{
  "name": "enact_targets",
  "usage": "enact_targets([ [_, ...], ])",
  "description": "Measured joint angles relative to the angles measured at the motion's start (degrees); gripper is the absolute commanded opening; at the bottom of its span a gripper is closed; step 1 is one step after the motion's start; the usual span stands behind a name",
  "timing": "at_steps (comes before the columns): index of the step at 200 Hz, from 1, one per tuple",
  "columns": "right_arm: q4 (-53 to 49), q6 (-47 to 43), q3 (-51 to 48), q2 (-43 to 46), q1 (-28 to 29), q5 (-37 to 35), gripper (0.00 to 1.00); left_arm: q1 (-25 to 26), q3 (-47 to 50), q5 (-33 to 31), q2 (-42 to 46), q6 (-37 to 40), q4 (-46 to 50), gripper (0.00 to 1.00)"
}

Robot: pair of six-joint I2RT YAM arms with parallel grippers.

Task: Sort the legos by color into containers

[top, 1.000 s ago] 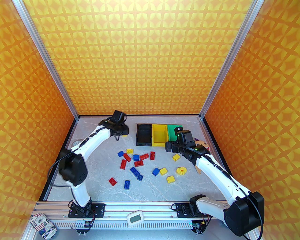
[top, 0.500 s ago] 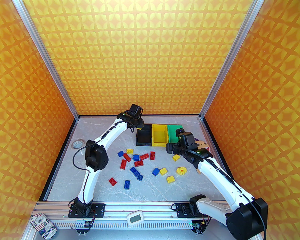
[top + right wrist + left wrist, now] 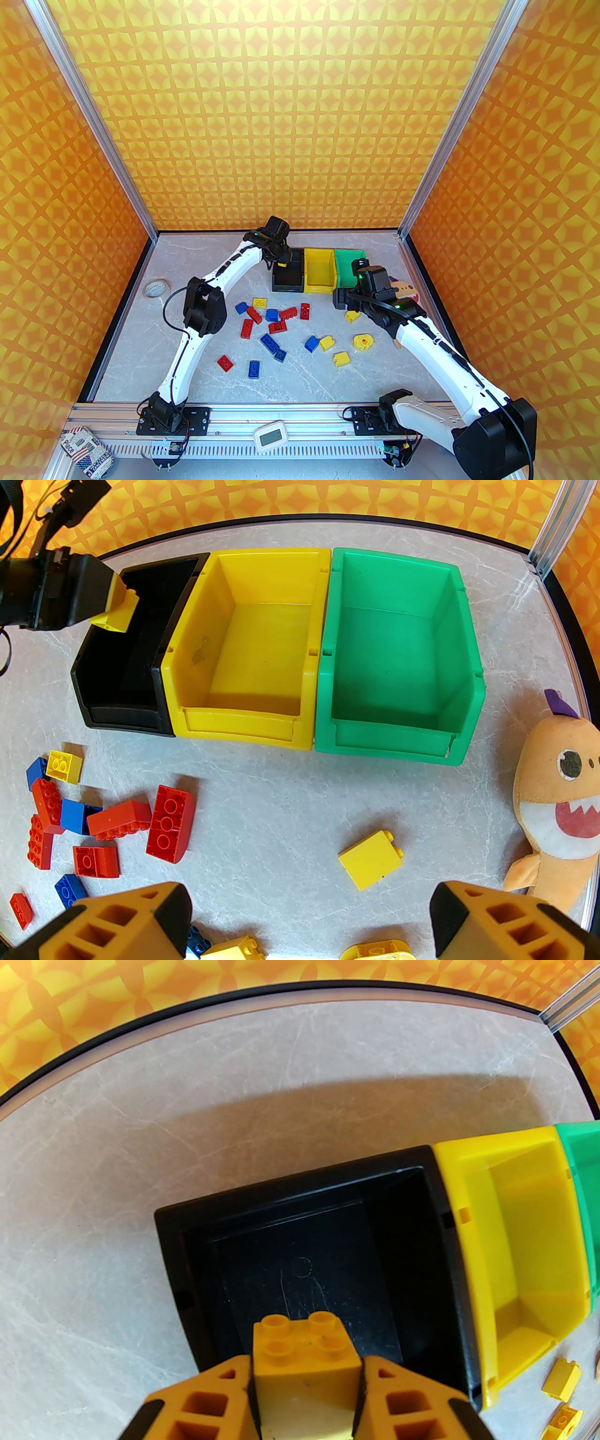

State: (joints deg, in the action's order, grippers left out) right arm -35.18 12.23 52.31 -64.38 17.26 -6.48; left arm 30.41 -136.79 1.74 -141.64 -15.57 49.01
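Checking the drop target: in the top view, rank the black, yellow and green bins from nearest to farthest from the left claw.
1. Black bin, beneath the left claw.
2. Yellow bin, middle of the row.
3. Green bin, right end.

Overhead from behind; wrist views share black bin (image 3: 281, 1186)

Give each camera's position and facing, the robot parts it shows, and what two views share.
Top external: above and behind the arm bases, looking down over the table; left arm and right arm show.
Left wrist: on the left arm, looking down into the black bin; left gripper shut on a yellow lego at bottom.
Right wrist: on the right arm, looking down toward the yellow bin and green bin; right gripper open at bottom.
Shared: both wrist views show the black bin and that lego.
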Motion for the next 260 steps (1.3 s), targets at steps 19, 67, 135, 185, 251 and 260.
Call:
enact_targets([
  [19,0.0,0.0,0.0,0.0,0.0,0.2,0.89,-0.5,-0.1,0.2,-0.2,0.2,-0.2,0.49],
  [67,0.0,0.6,-0.2,-0.1,0.0,0.9,0.87,-1.4,0.7,0.7,0.6,-0.3,-2.1,0.61],
  [135,1.2,3.0,-1.1,-5.0,6.5,1.2,0.84,-1.1,23.0,1.3,24.6,-2.2,-8.4,0.64],
  [185,2.7,6.0,-1.1,-10.9,14.2,-0.9,0.79,-1.1,52.1,1.2,47.1,-3.7,-16.1,0.66],
  [251,6.5,12.2,-0.9,-20.8,18.6,-2.7,0.73,-1.1,75.3,0.5,66.1,-4.2,-18.8,0.71],
  [260,6.7,12.5,-0.9,-21.0,18.6,-2.7,0.73,-1.2,76.4,0.5,67.9,-4.1,-19.0,0.71],
])
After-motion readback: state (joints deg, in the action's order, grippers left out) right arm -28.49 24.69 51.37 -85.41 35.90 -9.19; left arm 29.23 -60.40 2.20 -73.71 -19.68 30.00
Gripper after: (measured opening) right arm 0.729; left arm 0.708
